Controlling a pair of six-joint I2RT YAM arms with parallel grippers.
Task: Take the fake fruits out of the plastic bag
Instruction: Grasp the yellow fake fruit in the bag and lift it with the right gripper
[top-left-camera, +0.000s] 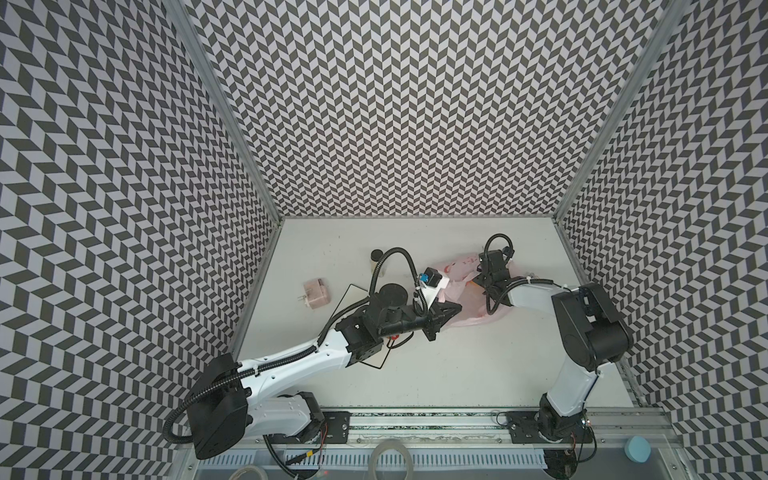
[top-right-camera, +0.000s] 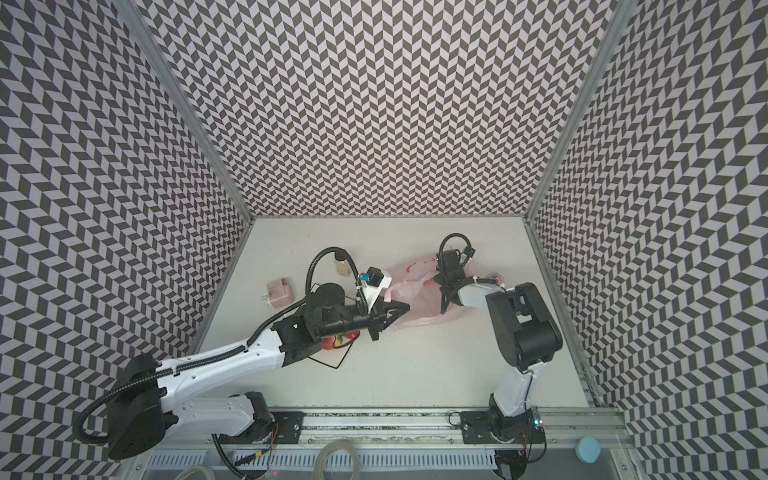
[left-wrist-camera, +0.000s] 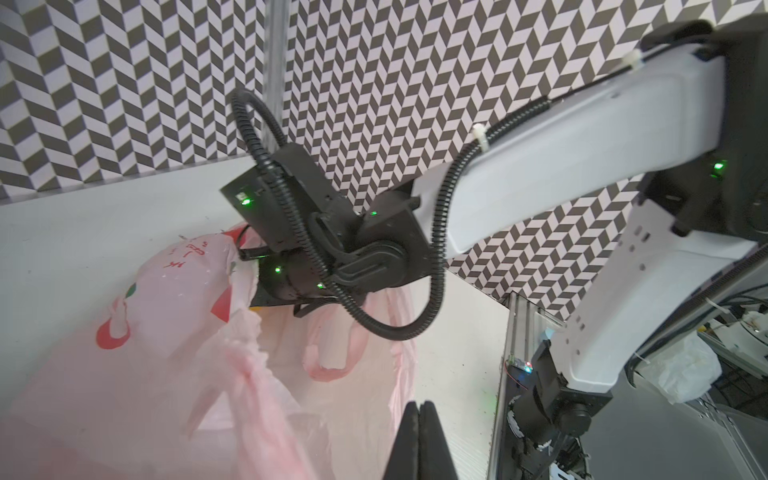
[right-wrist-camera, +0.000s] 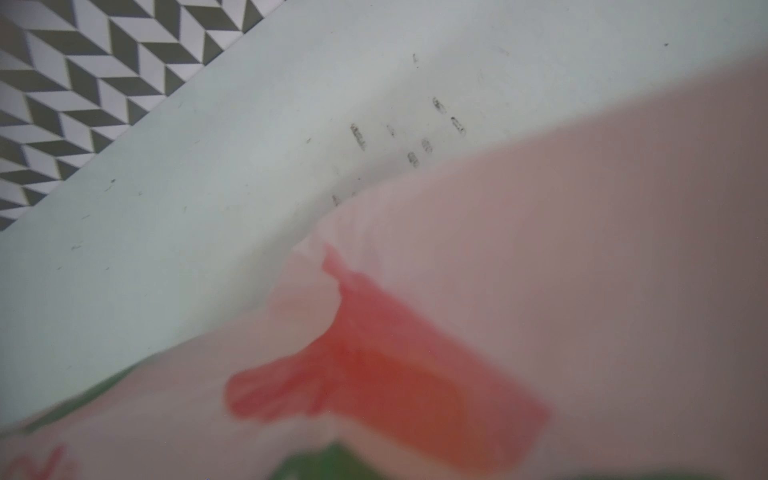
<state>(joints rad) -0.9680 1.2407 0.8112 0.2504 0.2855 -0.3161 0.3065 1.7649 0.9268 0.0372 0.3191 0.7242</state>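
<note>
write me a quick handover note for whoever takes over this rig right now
Grippers: left gripper is shut at the plastic bag opening; whether it pinches film is unclear. The right gripper reaches inside the bag, jaws hidden.
Done: red strawberries lie on the white square plate under the left arm.
Left: the bag's contents can't be seen, so check and empty it.

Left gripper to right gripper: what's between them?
Only the plastic bag: its pink film fills the gap between the left gripper and the right gripper, which reaches into it. Shows in both top views.
</note>
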